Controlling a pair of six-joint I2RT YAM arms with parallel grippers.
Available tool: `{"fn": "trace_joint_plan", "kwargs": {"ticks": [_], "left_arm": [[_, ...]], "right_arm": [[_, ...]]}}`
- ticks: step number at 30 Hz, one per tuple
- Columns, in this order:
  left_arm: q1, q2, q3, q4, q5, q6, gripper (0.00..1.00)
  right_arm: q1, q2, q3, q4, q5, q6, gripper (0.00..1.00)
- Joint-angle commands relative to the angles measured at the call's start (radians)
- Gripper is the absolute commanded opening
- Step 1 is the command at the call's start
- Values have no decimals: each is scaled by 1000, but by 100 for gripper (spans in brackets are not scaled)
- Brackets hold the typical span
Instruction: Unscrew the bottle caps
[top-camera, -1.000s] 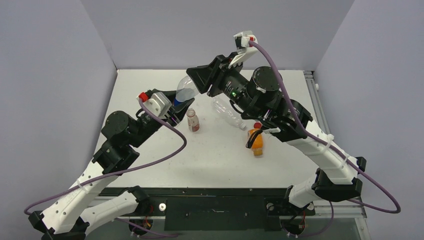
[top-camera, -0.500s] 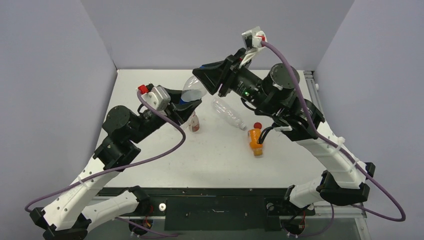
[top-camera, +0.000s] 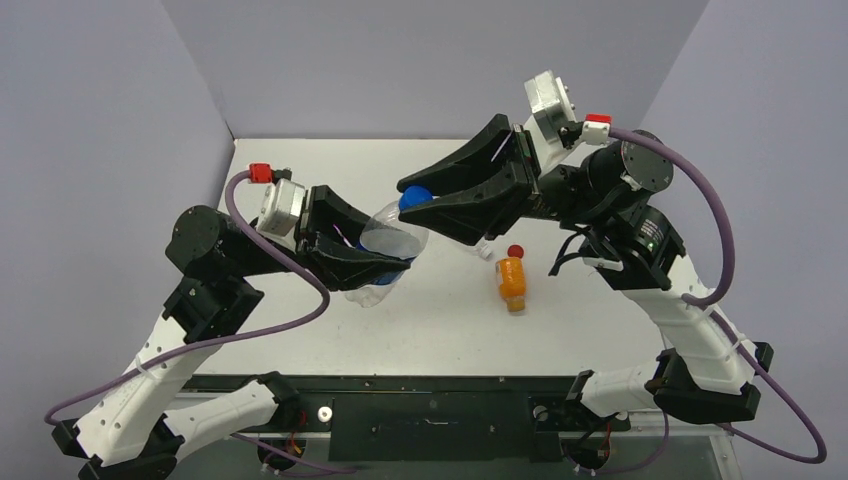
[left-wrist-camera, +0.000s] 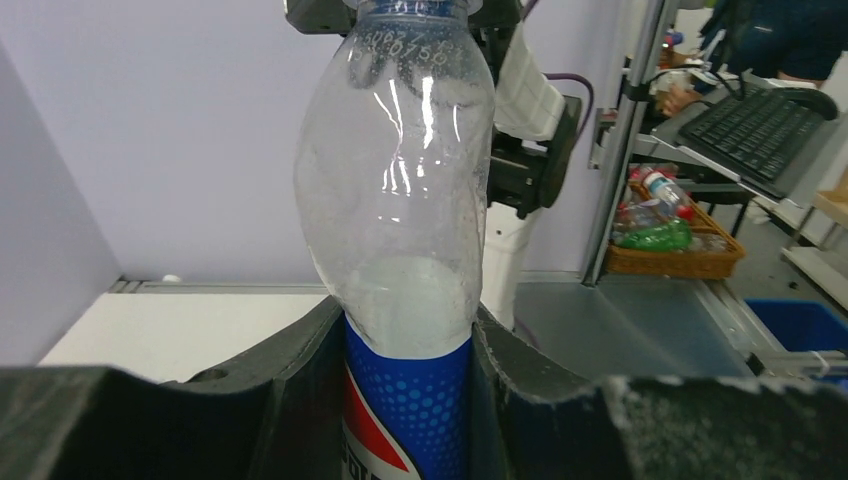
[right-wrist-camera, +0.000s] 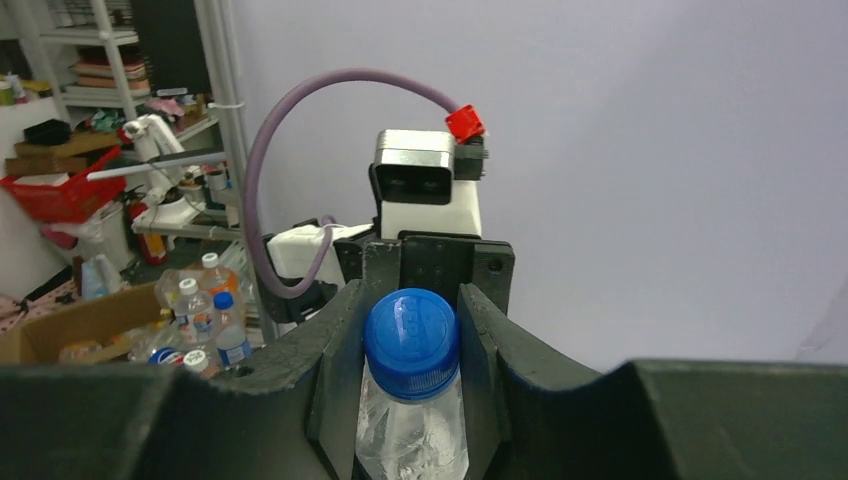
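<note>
My left gripper (top-camera: 385, 250) is shut on the clear Pepsi bottle (top-camera: 395, 232) and holds it tilted above the table. In the left wrist view the fingers (left-wrist-camera: 300, 370) clamp its blue label (left-wrist-camera: 405, 410). My right gripper (top-camera: 418, 202) is shut on the bottle's blue cap (top-camera: 413, 196). In the right wrist view both fingers press against the cap (right-wrist-camera: 410, 340). The squat orange bottle (top-camera: 511, 282) lies on the table with a red cap (top-camera: 515, 251) at its far end. The clear unlabelled bottle and the reddish-label bottle are hidden behind the arms.
The white table (top-camera: 440, 320) is walled by grey panels at the left, back and right. The purple cables (top-camera: 300, 310) hang from both wrists. The right arm's links (top-camera: 640, 250) reach over the right half of the table.
My left gripper has lifted the Pepsi bottle higher and brought it nearer and to the right. My right gripper has swung round and up, still on the blue cap.
</note>
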Motion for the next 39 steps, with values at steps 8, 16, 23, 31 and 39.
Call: {"fn": "trace_joint_plan", "kwargs": {"ticks": [8,16,23,31,39], "left_arm": [[-1,-19,-12,-31,-95,116,0],[-1,-57,-117,12,-416,381,0],[-4,-64,-140,58,-496,471,0],[-3,-65,-156,82,-543,483,0],[-3,-54,-155,78,-581,483,0]], "right_arm": [[10,-64,-62,-15,384,-35,77],[167,-15,27,-115,853,-43,81],[189,126,203,-308,1032,-20,78],[180,136,186,-288,1036,2,57],[165,141,179,-263,955,36,43]]}}
